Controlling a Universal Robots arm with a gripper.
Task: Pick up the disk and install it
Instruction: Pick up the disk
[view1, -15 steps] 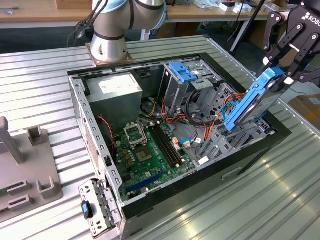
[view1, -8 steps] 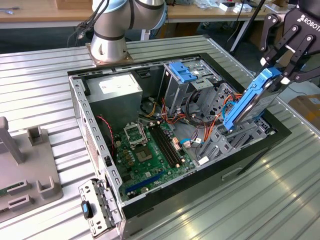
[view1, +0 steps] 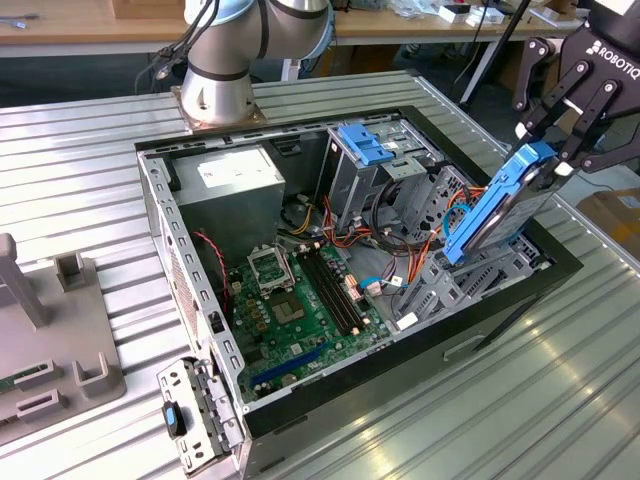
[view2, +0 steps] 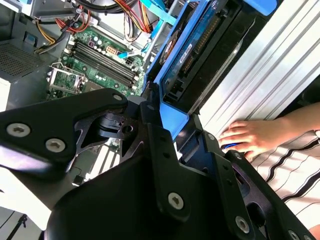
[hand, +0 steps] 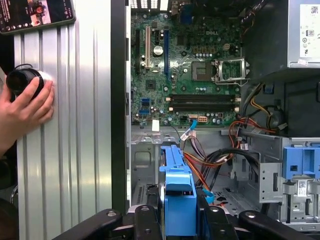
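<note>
Gripping the disk by its top edge, the pincer holds it tilted just beneath itself, over the drive bay; squaring it with the bay's rails looks key

disk: blue frame, dark grey body | motherboard: green | sleeve: white, dark stripes | table: silver, ribbed

It looked like a robotics lab or workshop: a robot arm's base was mounted on a ribbed metal tabletop, and an opened computer case lay there with its motherboard bare. A grey fixture block sat beside it, and cluttered wooden workbenches stood behind.
</note>
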